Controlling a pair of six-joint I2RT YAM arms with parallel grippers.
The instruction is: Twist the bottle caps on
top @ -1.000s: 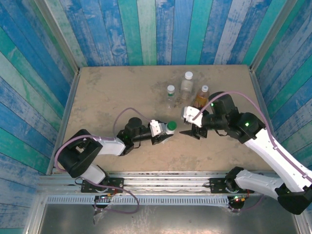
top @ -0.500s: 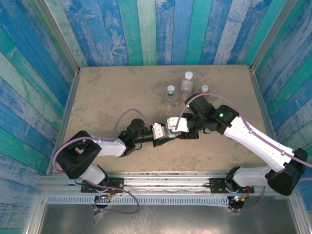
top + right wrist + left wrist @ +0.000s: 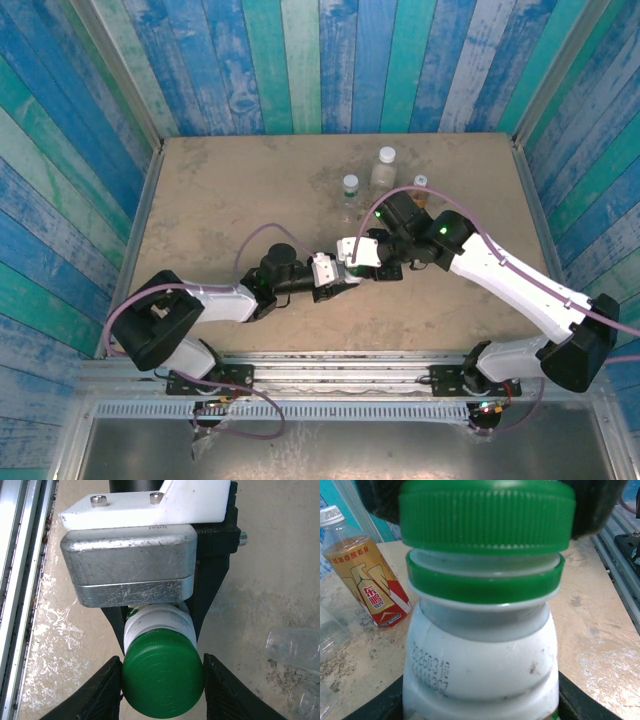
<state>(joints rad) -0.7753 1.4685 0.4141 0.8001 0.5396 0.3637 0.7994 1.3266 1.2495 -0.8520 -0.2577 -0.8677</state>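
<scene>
The left gripper is clamped on a small white plastic bottle, its dark fingers pressed to both sides of the body. It holds the bottle over the middle of the sandy-brown table, a little towards the near edge. On the bottle's neck sits a dark green ribbed plastic screw cap. A strip of white neck shows between the cap's lower rim and a green ring below it.

A second ago the right gripper hung to the right of this cap, clear of it with its jaws apart, and the cap's round top was plain from above. Half a second ago it had swung left to the cap. Now the right gripper's black fingers lie against opposite sides of the cap, closing on it, and in the top view the gripper covers the cap. The left arm and its bottle have hardly shifted.

Three other bottles stand where they stood, in the far half of the table, right of the middle. They are a small clear bottle, a larger clear bottle, and an amber-orange bottle with a red and gold label. In the top view the right arm now hides most of the amber-orange bottle, leaving its white cap showing.
</scene>
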